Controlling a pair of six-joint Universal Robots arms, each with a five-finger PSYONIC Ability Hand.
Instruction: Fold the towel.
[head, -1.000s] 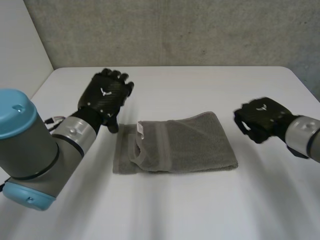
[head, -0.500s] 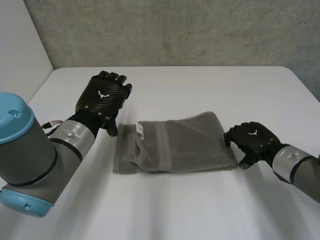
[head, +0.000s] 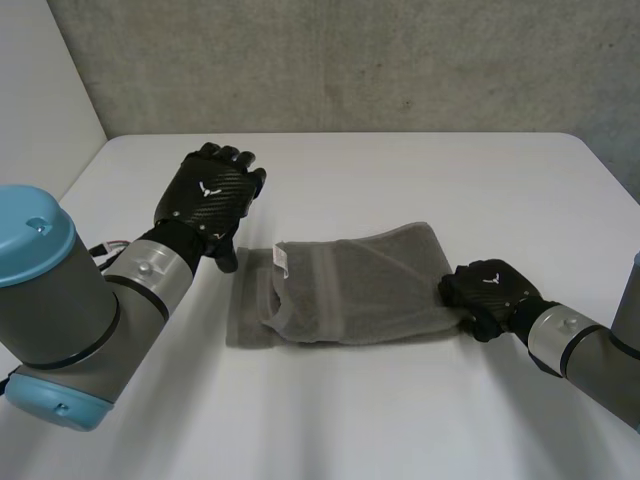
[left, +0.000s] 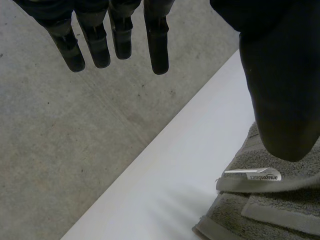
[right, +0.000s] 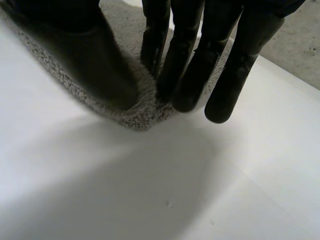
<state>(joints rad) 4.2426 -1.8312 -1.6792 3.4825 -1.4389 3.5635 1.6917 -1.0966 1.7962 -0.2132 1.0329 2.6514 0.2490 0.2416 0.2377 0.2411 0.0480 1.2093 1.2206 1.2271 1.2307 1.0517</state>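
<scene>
**Head and wrist views, read from the robot's left to its right.** At the left you find the left arm (head: 60, 310), grey with a light-blue cap. It ends in the left hand (head: 210, 195), which hangs above the white table (head: 400, 170) with its back turned to the head camera. Its fingers (left: 157, 45) are straight and spread, the thumb (left: 277, 100) stands well apart from them, and nothing lies between them. Note that the fingertips point toward the grey concrete wall (head: 350, 60) beyond the table's far edge.

Just beside this hand, below the thumb's tip, one end of the grey towel (head: 350, 290) begins. You cannot tell from these views whether the thumb touches it. A white label (left: 255, 174) sticks out of a fold there, directly beneath the thumb. The towel lies on the table between the two hands, folded into a long band, with a hem strip showing by the label.

At the towel's other end you meet the right hand (head: 487, 290), set on the corner nearer the robot. In the right wrist view its thumb (right: 95, 65) bears on one side of that corner and its fingers (right: 185, 75) come down on the other, so the cloth is pinched between them. The outermost fingertip overhangs bare table just past the towel's edge.
</scene>
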